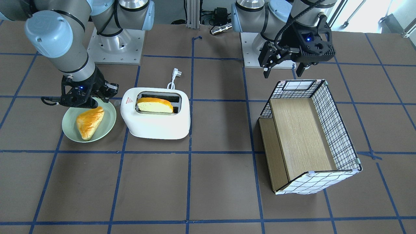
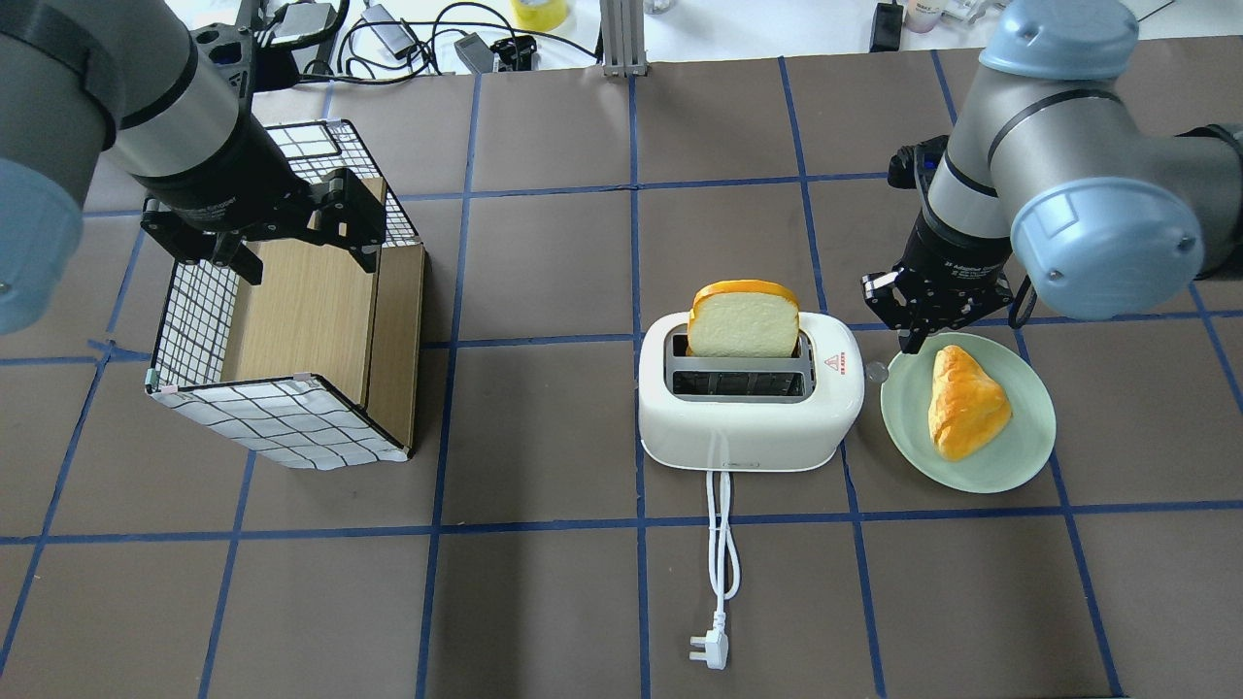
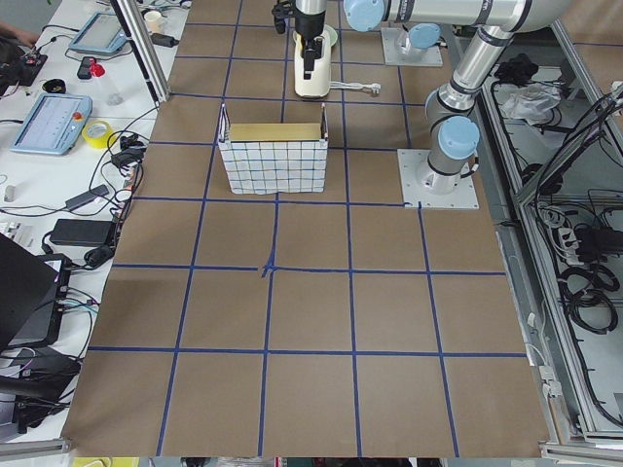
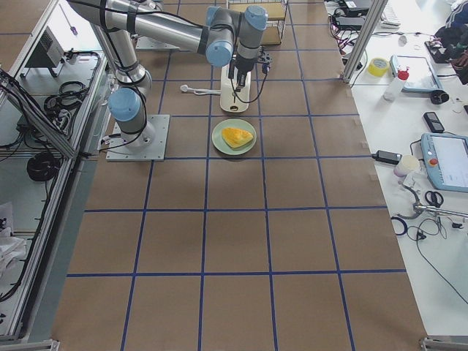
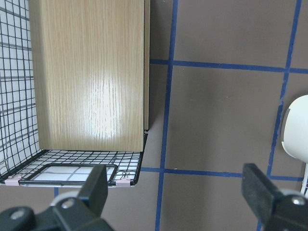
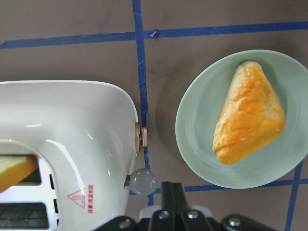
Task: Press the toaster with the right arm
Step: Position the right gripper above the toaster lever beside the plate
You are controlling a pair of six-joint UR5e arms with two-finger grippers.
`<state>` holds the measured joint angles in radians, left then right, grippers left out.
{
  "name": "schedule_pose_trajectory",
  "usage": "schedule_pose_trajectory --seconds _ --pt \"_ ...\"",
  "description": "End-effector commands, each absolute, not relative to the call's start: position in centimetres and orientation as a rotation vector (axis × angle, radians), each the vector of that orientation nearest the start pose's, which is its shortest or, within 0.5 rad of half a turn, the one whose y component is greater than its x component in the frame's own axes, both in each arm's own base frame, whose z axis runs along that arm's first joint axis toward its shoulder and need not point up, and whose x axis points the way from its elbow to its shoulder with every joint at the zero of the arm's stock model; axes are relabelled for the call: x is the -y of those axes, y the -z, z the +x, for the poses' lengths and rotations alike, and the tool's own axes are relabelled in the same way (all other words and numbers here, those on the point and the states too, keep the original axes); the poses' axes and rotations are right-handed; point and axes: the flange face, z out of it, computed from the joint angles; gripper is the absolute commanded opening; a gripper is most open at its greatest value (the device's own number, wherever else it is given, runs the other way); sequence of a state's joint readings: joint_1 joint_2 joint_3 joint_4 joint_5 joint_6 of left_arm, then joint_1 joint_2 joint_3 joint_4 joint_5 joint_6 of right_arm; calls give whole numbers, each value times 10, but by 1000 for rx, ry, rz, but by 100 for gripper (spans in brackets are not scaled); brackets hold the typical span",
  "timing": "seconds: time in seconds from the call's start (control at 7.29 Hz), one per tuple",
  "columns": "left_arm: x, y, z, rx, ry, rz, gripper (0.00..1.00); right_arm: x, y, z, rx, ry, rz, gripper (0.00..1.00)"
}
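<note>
The white toaster [image 2: 748, 417] stands mid-table with a slice of bread [image 2: 743, 318] upright in its far slot. It also shows in the front view [image 1: 156, 125] and in the right wrist view [image 6: 62, 125]. Its round lever knob [image 6: 143, 181] sticks out of the end that faces the green plate [image 2: 1010, 461]. My right gripper [image 2: 913, 340] is shut and empty. It hangs between toaster and plate, its closed fingertips [image 6: 172, 192] just beside the knob. My left gripper [image 2: 306, 257] is open and empty over the wire basket [image 2: 282, 417].
A triangular pastry [image 2: 963, 403] lies on the green plate to the toaster's right. The toaster's white cord and plug [image 2: 714, 650] trail toward the robot's side. The basket, tipped on its side with a wooden panel inside [image 1: 302, 133], stands at the left.
</note>
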<state>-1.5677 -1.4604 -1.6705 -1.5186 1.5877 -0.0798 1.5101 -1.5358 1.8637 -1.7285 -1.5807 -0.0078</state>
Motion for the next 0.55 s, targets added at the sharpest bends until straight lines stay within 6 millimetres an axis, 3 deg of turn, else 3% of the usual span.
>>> schedule_pose_trajectory --seconds 0.0,0.41 --pt "451 -496 -130 -3123 99 -130 100 478 -332 107 -3088 -295 88 0" --pt "451 -496 -130 -3123 99 -130 100 481 -325 112 -3042 -309 84 0"
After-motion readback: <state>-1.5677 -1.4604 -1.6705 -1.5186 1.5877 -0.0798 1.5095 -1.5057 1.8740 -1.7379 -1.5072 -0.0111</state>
